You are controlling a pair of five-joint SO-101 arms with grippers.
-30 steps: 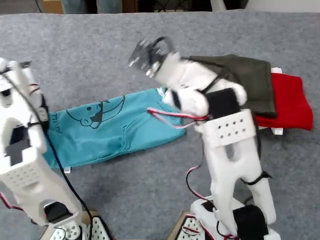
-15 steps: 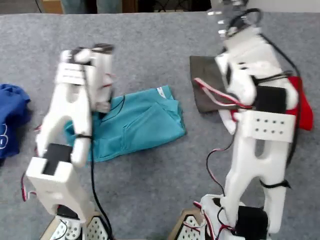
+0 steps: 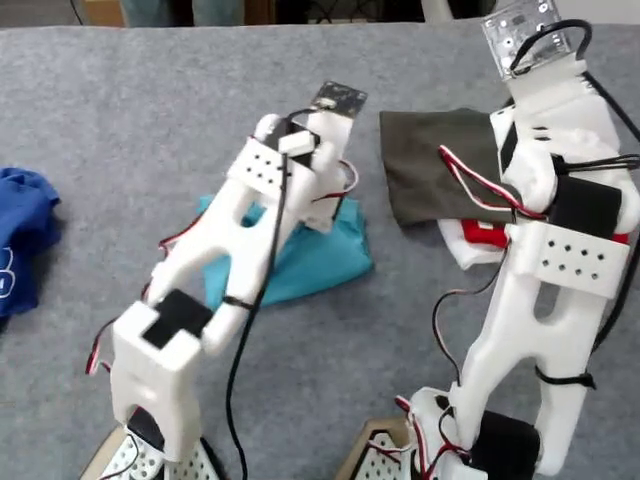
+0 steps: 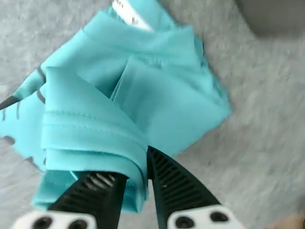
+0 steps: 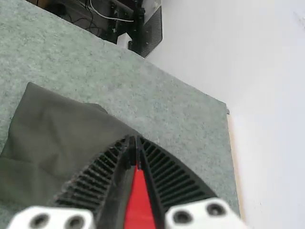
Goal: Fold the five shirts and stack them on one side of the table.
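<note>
The grey bench [image 3: 150,100] carries five shirts in the high view. A second ago the right arm [image 3: 540,300] leaned over the centre and the left arm [image 3: 200,300] stood at the 9 o'clock edge. Since then the right arm has swung back to 2 o'clock, while the left arm has swept in to the middle, reaching towards 1 o'clock.

With that sweep the teal shirt [image 3: 320,255], which lay stretched from 9 o'clock to the centre, has been doubled over onto itself and is now a short bundle at the middle of the bench. That looks like one fold just made, with the shirt not yet on the stack.

The stack itself sits at 2 to 3 o'clock: the olive shirt [image 3: 430,170] lies on the red shirt [image 3: 485,235] and a white one. The blue shirt [image 3: 20,240] lies crumpled at 9 o'clock, seemingly still to be folded.

The left claw [image 4: 131,169] is nearly closed, pinching a layered edge of the teal shirt between its black fingers. The right claw [image 5: 132,140] hangs over the olive shirt with its tips pressed together. It seems to grip nothing, and red shows through the slit behind the tips.
</note>
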